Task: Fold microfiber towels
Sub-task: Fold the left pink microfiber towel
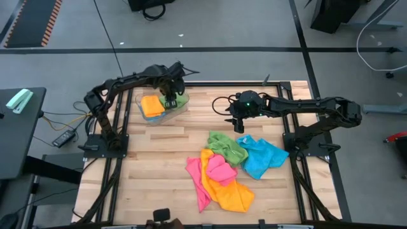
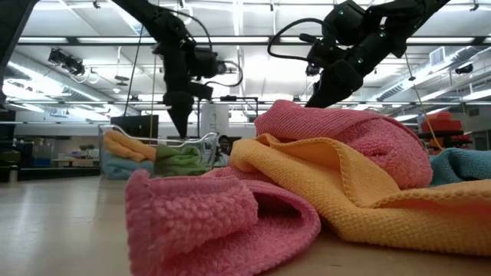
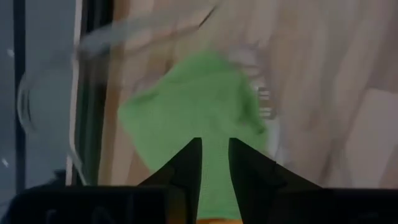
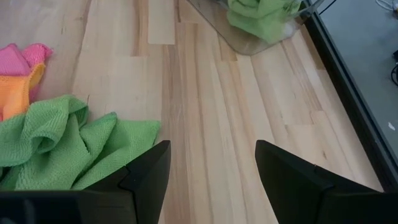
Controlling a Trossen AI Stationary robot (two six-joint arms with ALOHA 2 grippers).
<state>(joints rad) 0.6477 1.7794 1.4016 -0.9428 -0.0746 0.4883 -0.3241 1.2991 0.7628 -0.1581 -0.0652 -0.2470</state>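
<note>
A clear plastic bin at the table's far left holds a folded orange towel and a green towel. My left gripper hangs over the bin, pointing down above the green towel. Its fingers are a narrow gap apart with nothing between them. In the low view its tip is just above the bin's rim. Loose towels lie heaped mid-table: green, blue, pink and orange. My right gripper waits open above bare wood beyond the heap.
The table's metal frame runs along its edges. Bare wood lies between the bin and the heap, and on the near left. In the low view the pink and orange towels fill the foreground.
</note>
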